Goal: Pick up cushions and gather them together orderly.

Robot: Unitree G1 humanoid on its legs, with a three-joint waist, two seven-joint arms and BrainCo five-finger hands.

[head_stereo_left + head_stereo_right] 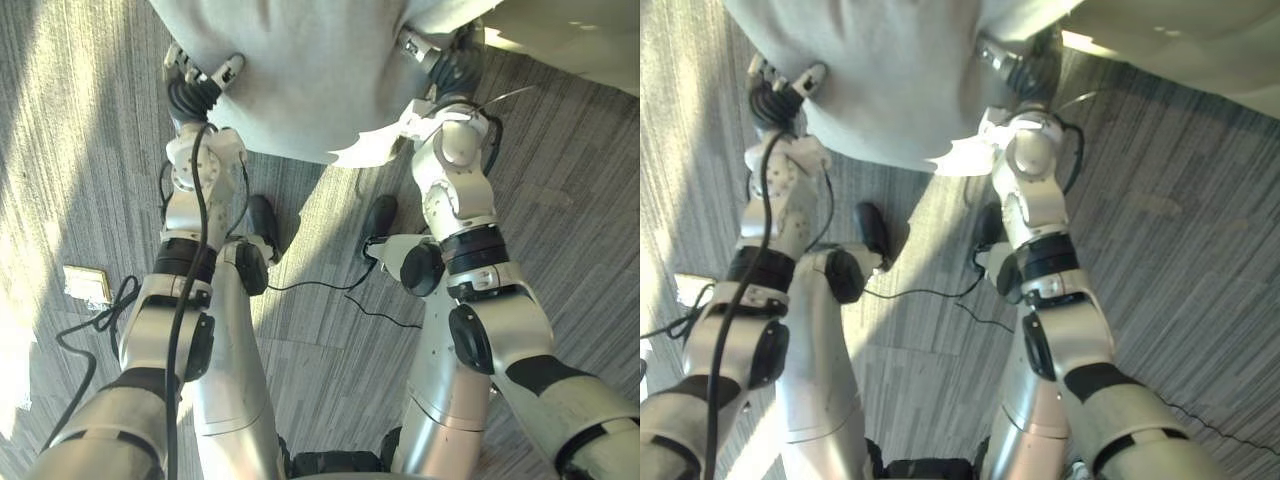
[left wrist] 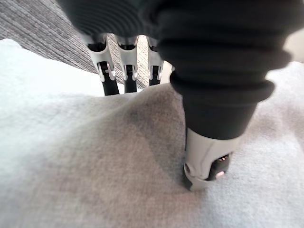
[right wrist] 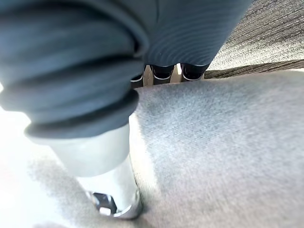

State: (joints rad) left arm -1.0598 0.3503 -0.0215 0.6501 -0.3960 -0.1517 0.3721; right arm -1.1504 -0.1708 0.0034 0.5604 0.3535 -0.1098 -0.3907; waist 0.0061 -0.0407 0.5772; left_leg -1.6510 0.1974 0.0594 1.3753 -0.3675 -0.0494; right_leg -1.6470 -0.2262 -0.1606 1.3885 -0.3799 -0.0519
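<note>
A large light grey cushion (image 1: 300,70) hangs above the carpet between my two hands, seen from the head views. My left hand (image 1: 205,78) grips its left edge. In the left wrist view the thumb (image 2: 206,161) presses into the cushion (image 2: 95,166) while the fingers (image 2: 110,76) curl over its far edge. My right hand (image 1: 440,55) holds the right edge. In the right wrist view its thumb (image 3: 104,171) lies on the cushion (image 3: 228,156) and its fingers reach behind the rim. A patch of sunlight falls on the cushion's lower corner.
Grey striped carpet (image 1: 330,340) lies below. A small beige floor plate (image 1: 87,284) sits on the left. A pale padded surface (image 1: 570,40) fills the upper right corner, whether another cushion or a sofa I cannot tell.
</note>
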